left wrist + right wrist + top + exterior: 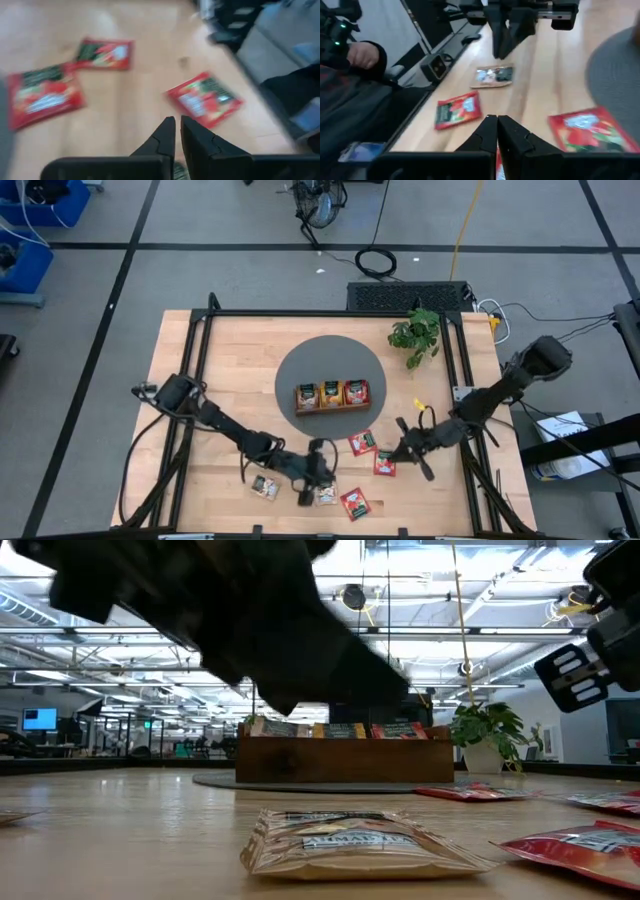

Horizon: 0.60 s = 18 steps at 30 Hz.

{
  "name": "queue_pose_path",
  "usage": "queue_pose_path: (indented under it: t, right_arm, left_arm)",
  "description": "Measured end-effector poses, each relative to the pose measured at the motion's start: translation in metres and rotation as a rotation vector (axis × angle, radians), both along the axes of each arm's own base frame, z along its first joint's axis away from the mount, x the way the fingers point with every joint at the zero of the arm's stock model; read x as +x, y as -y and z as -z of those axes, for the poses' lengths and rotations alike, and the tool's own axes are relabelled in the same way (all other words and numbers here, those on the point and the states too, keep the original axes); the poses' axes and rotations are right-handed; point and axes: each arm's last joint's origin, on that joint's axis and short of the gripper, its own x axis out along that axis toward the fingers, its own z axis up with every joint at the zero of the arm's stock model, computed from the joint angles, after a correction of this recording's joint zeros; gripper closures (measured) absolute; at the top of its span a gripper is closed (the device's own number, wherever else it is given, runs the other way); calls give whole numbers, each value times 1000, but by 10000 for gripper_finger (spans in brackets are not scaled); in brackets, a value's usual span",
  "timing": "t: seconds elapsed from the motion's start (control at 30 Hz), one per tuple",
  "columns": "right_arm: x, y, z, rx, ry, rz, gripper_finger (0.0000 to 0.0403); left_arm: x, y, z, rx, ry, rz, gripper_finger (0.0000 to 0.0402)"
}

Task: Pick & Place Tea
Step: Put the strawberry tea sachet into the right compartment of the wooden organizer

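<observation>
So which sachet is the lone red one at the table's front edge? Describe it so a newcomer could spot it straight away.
Start at the round grey mat in the table's middle, where the wooden tray stands. Go from the tray straight toward the front edge. The red sachet lies flat there, alone on bare wood, nearer that edge than the two other red sachets and beside a pale sachet.

Red tea sachets [362, 443] with green-and-white labels lie on the pale wooden worktop [230, 370]; a beige sachet [365, 842]; dark grey round mat [330, 375].
</observation>
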Motion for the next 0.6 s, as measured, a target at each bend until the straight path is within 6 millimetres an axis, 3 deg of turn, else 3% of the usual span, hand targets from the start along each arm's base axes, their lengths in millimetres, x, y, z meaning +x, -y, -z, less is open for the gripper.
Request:
queue_pose_path:
  t: [0.2,0.37,0.5,0.6]
  right_arm:
    - [28,-44,13,-74,-56,-88,402]
    - [51,-72,25,-209,-131,-64,402]
    - [62,-81,16,-281,-152,35,402]
    - [62,-91,-2,-345,-112,58,403]
  left_arm:
    - [-4,16,7,-29,35,20,366]
    - [-5,23,1,59,74,-155,366]
    - [-4,27,-2,95,69,-190,366]
    - [-5,27,-1,104,59,-191,366]
